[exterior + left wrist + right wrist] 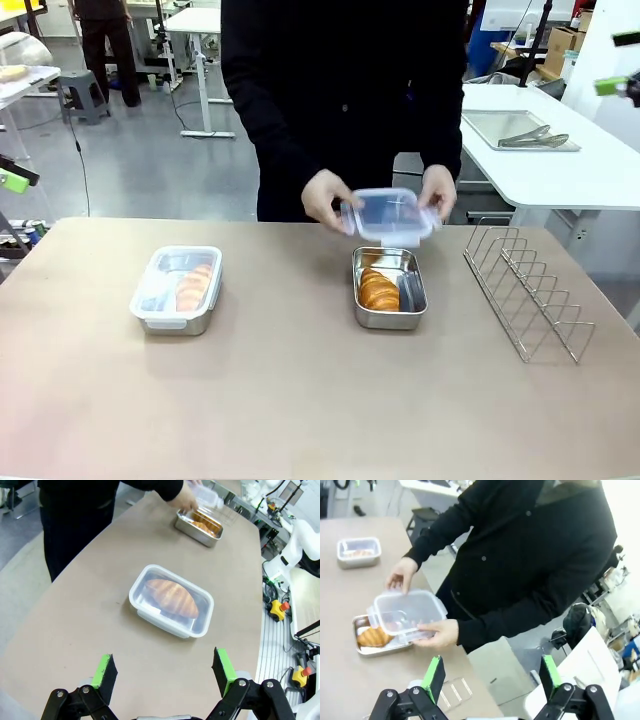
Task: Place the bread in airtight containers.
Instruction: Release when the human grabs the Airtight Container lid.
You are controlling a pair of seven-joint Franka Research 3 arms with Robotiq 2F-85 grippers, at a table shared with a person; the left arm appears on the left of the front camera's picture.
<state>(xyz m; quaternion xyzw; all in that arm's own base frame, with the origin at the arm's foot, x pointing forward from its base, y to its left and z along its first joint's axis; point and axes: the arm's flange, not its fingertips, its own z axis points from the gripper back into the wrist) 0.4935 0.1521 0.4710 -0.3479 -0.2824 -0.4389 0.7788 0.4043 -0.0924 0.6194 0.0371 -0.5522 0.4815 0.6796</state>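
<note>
Ahead of the left gripper (162,677), whose green-padded fingers stand spread wide with nothing between them, a broad stretch of bare tan table (75,630) lies free right up to the lidded container (171,600), so there is open room on every side of that pan; the table's edge runs off to one side of the gripper, with floor beyond it, and on the other side the tabletop ends at a white robot base. Inside that closed pan one croissant (172,596) shows through the clear lid, straight in front of the gripper and well apart from it. Farther along the same line, near the table's far end, sits the open container (198,528) with the second croissant (204,526) in it. The right gripper (491,682) is likewise released, fingers wide and empty, hovering near the table edge beside the person; the open pan lies ahead of it and off to one side. Just above that pan the person's two hands (442,632) hold a clear lid (407,612), not yet pressed down. A wire rack (528,292) stands beside the open pan, apart from it. Counted: two croissants, two steel pans, two lids, one of them seated and one in the hands
</note>
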